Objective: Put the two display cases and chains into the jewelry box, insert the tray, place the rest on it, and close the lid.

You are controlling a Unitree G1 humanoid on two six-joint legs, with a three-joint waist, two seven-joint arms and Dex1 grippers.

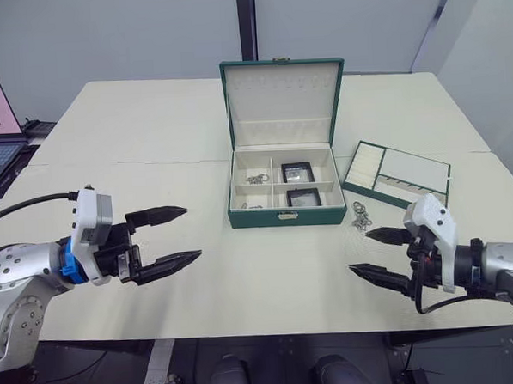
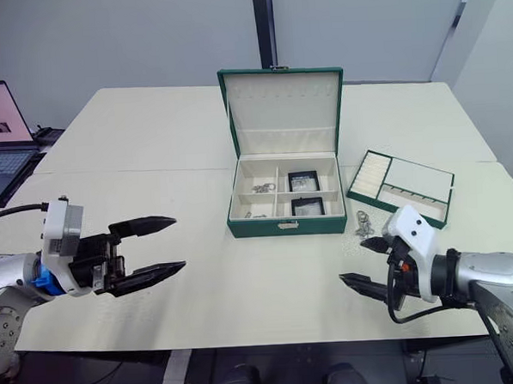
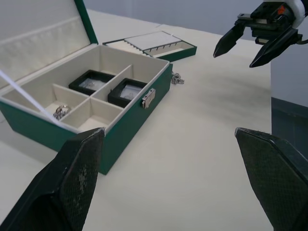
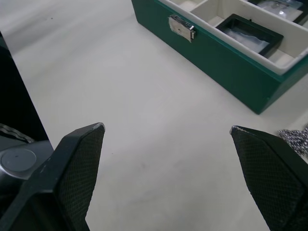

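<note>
Right claw (image 1: 378,253) released, hovering near loose chain (image 1: 361,216) on worktop (image 1: 150,129) beside jewelry box (image 1: 285,214); both display cases (image 1: 297,172) already boxed; risk: fingertips skid, links scatter.

no legible text, labels, brands or numbers on any object
</note>
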